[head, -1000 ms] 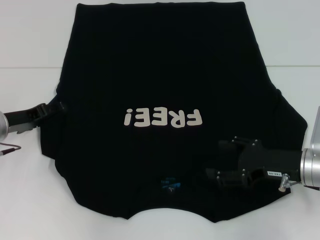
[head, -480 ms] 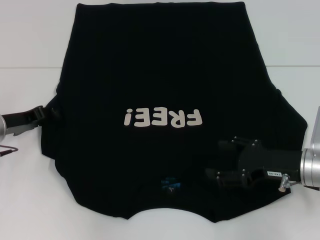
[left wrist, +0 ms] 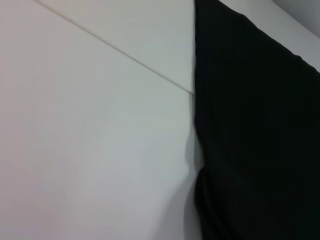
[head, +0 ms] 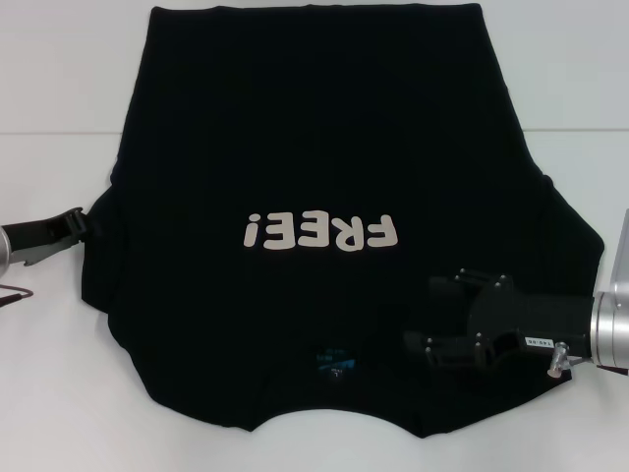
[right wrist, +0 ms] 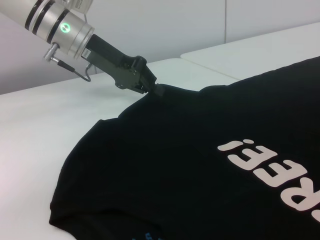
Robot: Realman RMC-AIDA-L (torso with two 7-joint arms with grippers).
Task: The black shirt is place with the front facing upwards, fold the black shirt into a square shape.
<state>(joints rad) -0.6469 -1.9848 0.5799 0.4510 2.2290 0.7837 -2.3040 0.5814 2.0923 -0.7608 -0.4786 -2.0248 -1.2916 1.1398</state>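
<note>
The left gripper (head: 86,222) pinches the black shirt (head: 314,147) at its side edge; the right gripper (head: 418,342), fingers spread, should clamp before lifting together.

one black shirt (head: 314,147), two tools

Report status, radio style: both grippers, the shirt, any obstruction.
Left gripper pinching the black shirt at its left sleeve edge. Right gripper low over the shirt near the collar, jaws unclear. Shirt flat, unfolded. Nothing in the way.
</note>
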